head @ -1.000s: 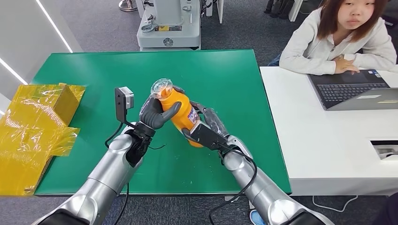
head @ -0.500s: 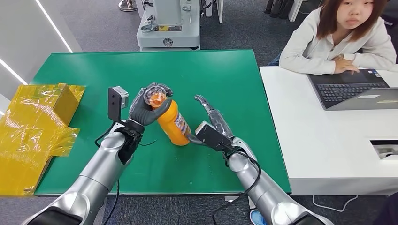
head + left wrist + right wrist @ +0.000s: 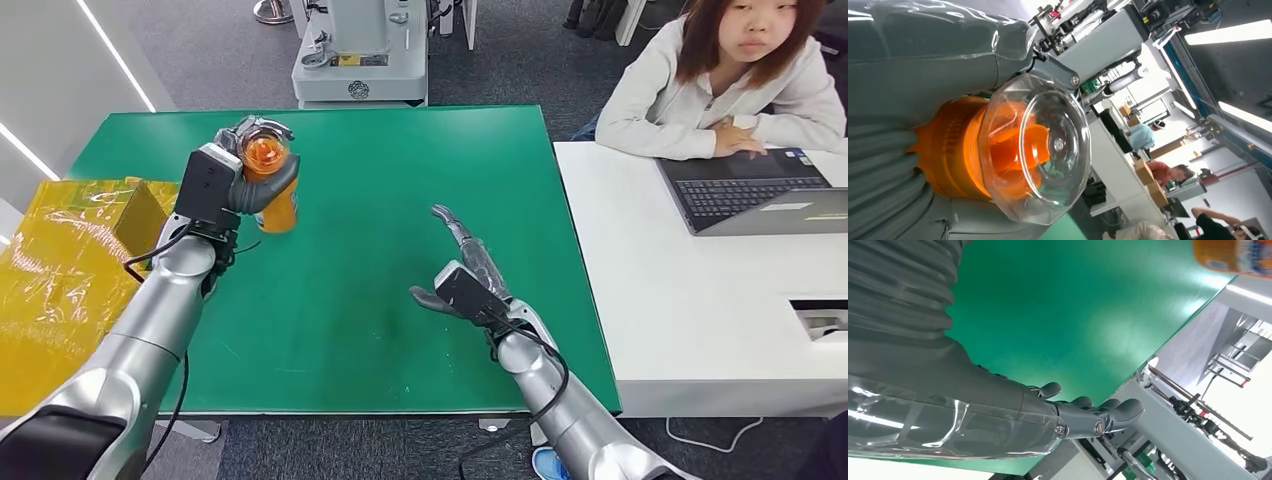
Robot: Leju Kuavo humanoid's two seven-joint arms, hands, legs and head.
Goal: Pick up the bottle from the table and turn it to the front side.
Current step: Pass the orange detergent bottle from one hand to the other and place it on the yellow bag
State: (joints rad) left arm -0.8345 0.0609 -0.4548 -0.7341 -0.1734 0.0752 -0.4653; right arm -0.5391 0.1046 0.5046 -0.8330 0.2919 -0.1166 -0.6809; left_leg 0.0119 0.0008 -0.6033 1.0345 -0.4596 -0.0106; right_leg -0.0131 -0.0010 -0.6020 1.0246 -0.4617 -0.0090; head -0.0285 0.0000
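My left hand (image 3: 250, 180) grips an orange bottle (image 3: 272, 188) with a clear domed cap, held upright above the far left part of the green table (image 3: 400, 180). The left wrist view looks straight at the bottle's cap (image 3: 1038, 150), with my left hand (image 3: 923, 60) wrapped around the neck below it. My right hand (image 3: 462, 262) hovers open over the table's right middle, fingers stretched forward and apart, holding nothing. In the right wrist view the right hand (image 3: 1083, 415) shows extended over the green surface, and the bottle's labelled base (image 3: 1233, 257) appears far off.
Yellow crinkled wrapping over a box (image 3: 70, 270) lies at the table's left edge. A white desk (image 3: 700, 300) adjoins the right side, with a laptop (image 3: 760, 195) and a seated person (image 3: 720, 80). A grey machine (image 3: 360, 50) stands beyond the far edge.
My left hand has carried the bottle from the table's middle up and away to the far left. My right hand let go of the bottle and now stays open, apart from it.
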